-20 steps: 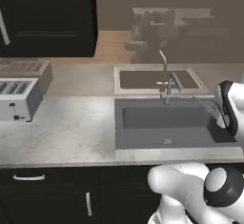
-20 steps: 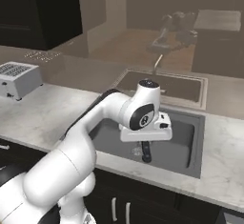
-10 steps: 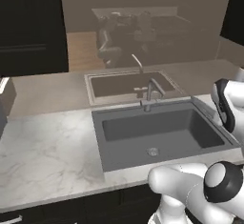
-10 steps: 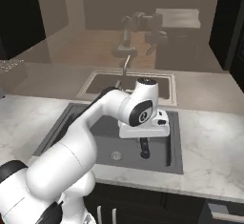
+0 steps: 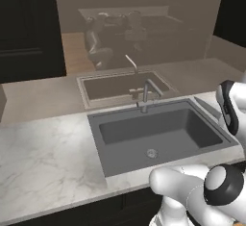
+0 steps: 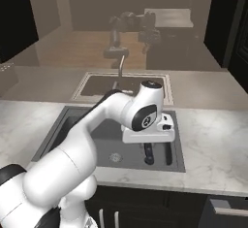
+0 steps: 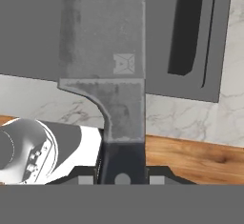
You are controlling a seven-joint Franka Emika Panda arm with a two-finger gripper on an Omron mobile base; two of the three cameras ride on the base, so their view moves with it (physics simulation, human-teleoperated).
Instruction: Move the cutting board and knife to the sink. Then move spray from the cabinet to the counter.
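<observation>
Knife [image 7: 107, 61] handle mostly hidden, seemingly gripped.

A kitchen: marble counter [image 5: 43, 157] with an inset grey sink [image 5: 158, 133] (tap [image 5: 146, 95] behind) above dark cupboards [image 6: 160, 207].

Knife [image 7: 102, 51]: dull scuffed metal blade. Sink [image 5: 163, 131]: matt grey metal. Counter [image 5: 48, 157]: veined marble.

We see a glossy brown backsplash wall [image 5: 43, 90] mirroring the room, near-black cupboards [image 5: 29, 28] on either side, a wood floor [image 7: 200, 156] below, dim warm light.
</observation>
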